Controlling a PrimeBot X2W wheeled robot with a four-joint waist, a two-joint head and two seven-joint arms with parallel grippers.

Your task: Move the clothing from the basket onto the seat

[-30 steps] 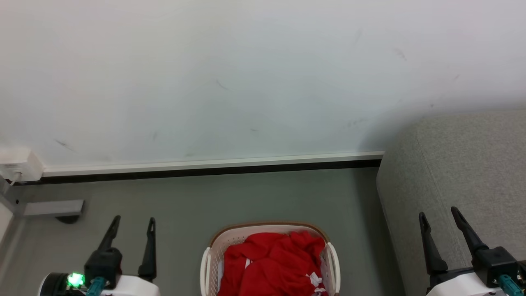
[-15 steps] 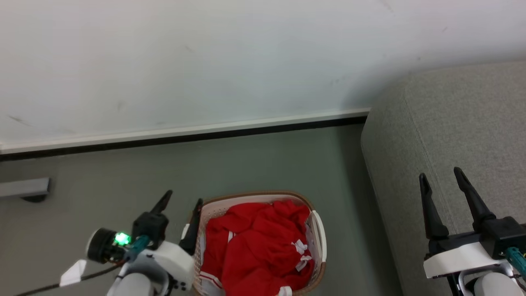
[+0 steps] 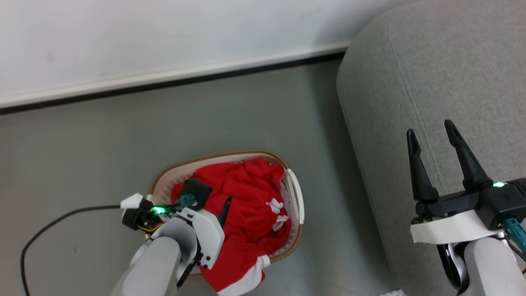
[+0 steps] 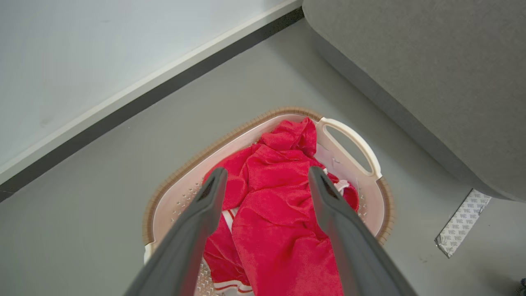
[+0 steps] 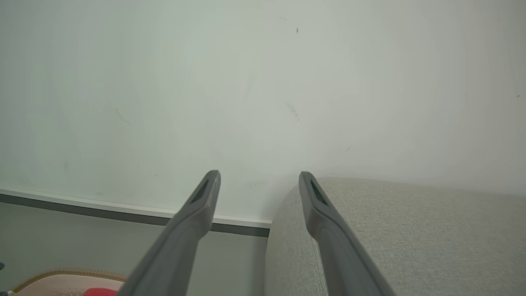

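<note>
The cream basket point(image 3: 213, 157) with a brown rim stands on the floor left of the grey seat point(image 3: 431, 61). The red clothing point(image 3: 250, 193) lies bunched inside it, white trim hanging over the near rim. My left gripper point(image 3: 209, 201) hangs above the basket's left part, pointing down. In the left wrist view, this gripper point(image 4: 267, 172) is open over the clothing point(image 4: 279, 213), touching nothing, with the basket point(image 4: 353, 139) and seat point(image 4: 431, 82) beyond. My right gripper point(image 3: 430, 129) is open and empty over the seat's left edge. The right wrist view has that gripper point(image 5: 259, 176) before the wall and the seat point(image 5: 411, 230).
A white wall with a dark-edged baseboard point(image 3: 164, 78) runs behind the grey floor point(image 3: 82, 144). A black cable point(image 3: 49, 226) hangs from my left arm, left of the basket. A strip of patterned tape point(image 4: 462, 222) lies on the floor by the seat's base.
The head camera has tilted down, shifting the whole picture. My left arm has swung right from beside the basket to above the clothing. Both grippers stay open.
</note>
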